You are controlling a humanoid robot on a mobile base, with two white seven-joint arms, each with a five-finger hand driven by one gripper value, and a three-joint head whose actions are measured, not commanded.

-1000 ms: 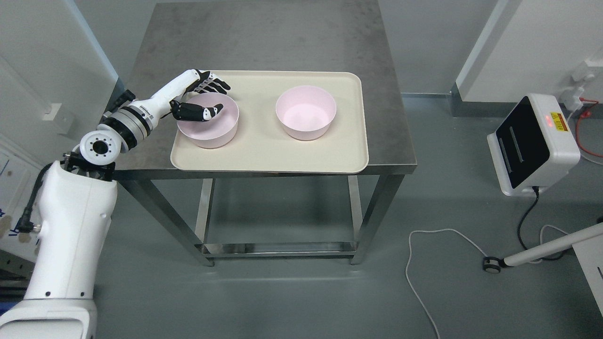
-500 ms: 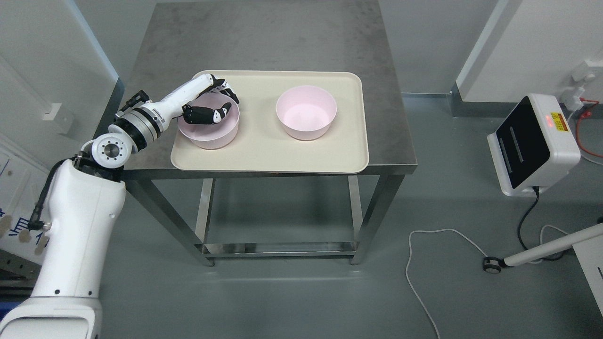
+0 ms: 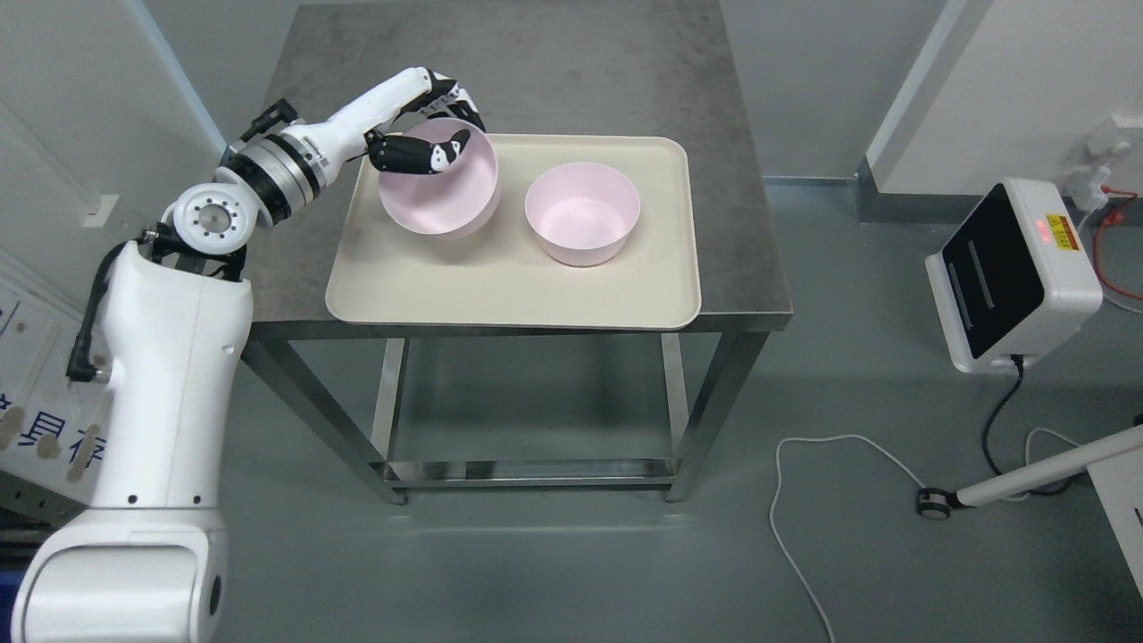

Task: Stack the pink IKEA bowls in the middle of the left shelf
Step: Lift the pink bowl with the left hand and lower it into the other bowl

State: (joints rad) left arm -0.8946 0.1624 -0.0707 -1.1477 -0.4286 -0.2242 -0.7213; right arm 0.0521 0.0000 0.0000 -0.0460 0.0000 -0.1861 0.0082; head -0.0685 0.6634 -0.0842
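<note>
- Left hand: closed on the far-left rim of the held bowl, thumb inside the wall, the other fingers wrapped over the outside.
- Change: one second ago this bowl sat flat on the tray with the hand just closing on its rim; now it is lifted clear, tilted so its opening faces the camera, and carried toward the second bowl.
- Position relative to the second bowl: the held bowl hangs just to its left and higher; the two rims appear close, but contact cannot be judged from this view.
- Second bowl: upright on the tray, right of centre, unmoved.
- Tray: rests on the steel table, unmoved.
- Right arm: not in view.
- Meaning for the task: the grasp seems to have held through the lift, so the pick is likely done; nesting the held bowl into the second bowl probably comes next, which would require levelling it first.
- No shelf is visible here.
</note>
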